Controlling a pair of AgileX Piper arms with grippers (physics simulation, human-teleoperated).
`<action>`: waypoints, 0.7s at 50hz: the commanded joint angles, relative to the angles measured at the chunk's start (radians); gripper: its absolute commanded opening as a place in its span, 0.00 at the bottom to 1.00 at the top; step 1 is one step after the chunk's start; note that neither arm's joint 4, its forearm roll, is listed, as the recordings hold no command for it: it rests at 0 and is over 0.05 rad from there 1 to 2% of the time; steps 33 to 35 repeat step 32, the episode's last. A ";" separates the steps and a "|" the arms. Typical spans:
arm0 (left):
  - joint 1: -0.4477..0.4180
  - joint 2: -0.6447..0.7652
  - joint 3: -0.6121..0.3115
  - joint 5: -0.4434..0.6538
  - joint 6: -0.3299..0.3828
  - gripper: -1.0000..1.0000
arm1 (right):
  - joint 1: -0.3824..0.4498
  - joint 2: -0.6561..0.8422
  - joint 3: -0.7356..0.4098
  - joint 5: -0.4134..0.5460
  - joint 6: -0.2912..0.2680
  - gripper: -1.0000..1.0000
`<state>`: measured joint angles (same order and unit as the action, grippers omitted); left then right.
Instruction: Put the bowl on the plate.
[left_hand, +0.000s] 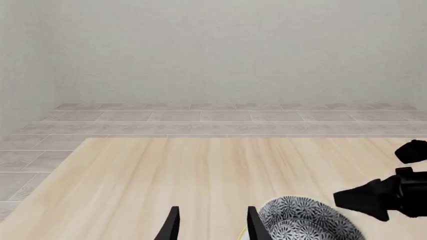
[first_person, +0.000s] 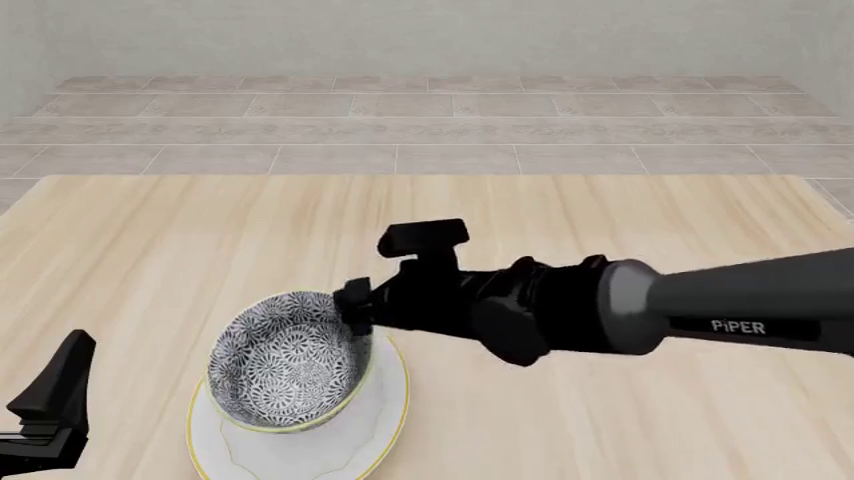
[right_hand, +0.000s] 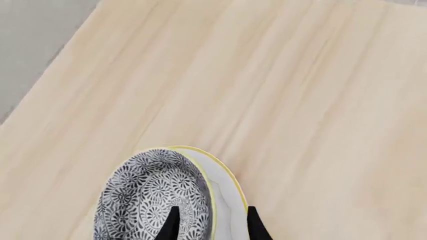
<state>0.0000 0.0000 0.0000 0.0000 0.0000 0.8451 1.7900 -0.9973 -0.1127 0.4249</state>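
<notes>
The patterned bowl (first_person: 286, 362) sits on the white plate (first_person: 388, 400) near the table's front left, offset toward the plate's left side. My right gripper (first_person: 355, 302) reaches in from the right to the bowl's right rim. In the right wrist view its fingers (right_hand: 171, 225) straddle the rim of the bowl (right_hand: 150, 195), one inside and one over the plate (right_hand: 227, 192), set wide apart and open. My left gripper (first_person: 51, 405) stands open at the front left corner, clear of the plate. The left wrist view shows it (left_hand: 212, 226) holding nothing, beside the bowl (left_hand: 303, 219).
The light wooden table (first_person: 601, 220) stretches back to a tiled floor and grey wall. My right arm (first_person: 694, 305) spans the table's right half just above the surface and also shows in the left wrist view (left_hand: 387, 195).
</notes>
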 joint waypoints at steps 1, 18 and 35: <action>0.000 0.000 0.000 0.000 0.000 1.00 | -0.044 -0.222 0.013 0.068 -0.081 1.00; 0.000 0.000 0.000 0.000 0.000 1.00 | -0.155 -0.715 0.072 0.225 -0.250 1.00; 0.000 0.000 0.000 0.000 0.000 1.00 | -0.291 -1.149 0.104 0.403 -0.354 1.00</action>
